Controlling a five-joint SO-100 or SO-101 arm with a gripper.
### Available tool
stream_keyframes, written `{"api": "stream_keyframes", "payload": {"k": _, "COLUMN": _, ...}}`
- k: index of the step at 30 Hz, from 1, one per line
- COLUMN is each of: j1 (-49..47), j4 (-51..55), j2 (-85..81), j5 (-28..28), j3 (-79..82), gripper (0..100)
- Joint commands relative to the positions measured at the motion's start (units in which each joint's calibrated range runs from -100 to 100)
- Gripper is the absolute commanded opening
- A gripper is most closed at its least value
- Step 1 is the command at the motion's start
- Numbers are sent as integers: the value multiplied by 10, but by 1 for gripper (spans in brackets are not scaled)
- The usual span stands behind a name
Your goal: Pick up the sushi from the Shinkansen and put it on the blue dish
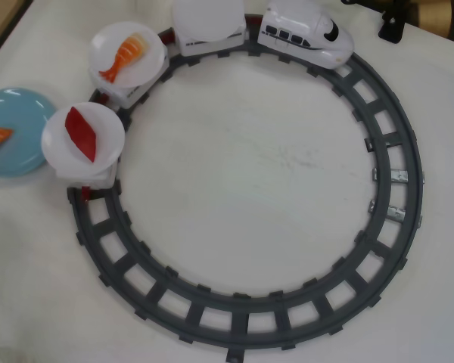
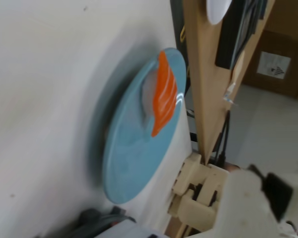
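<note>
Sushi (image 2: 165,94) lies on blue dish (image 2: 134,153) at table edge; claw state unclear.

The arm is outside the overhead view; no claw is identifiable.

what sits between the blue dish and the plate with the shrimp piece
In the overhead view, the white plate carrying the red diamond piece lies between the blue dish and the shrimp's plate, overlapping the dish's rim.
</note>
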Motion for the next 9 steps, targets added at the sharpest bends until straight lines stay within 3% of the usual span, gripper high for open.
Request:
{"api": "stream_keyframes", "payload": {"k": 1, "j1": 0, "j4": 8, "j2": -7, "j5": -3, "j3": 9, "gripper": 3}}
{"api": "stream_keyframes", "payload": {"k": 9, "j1": 0, "j4": 9, "j2": -9, "j5": -3, "j3": 9, "gripper": 3}}
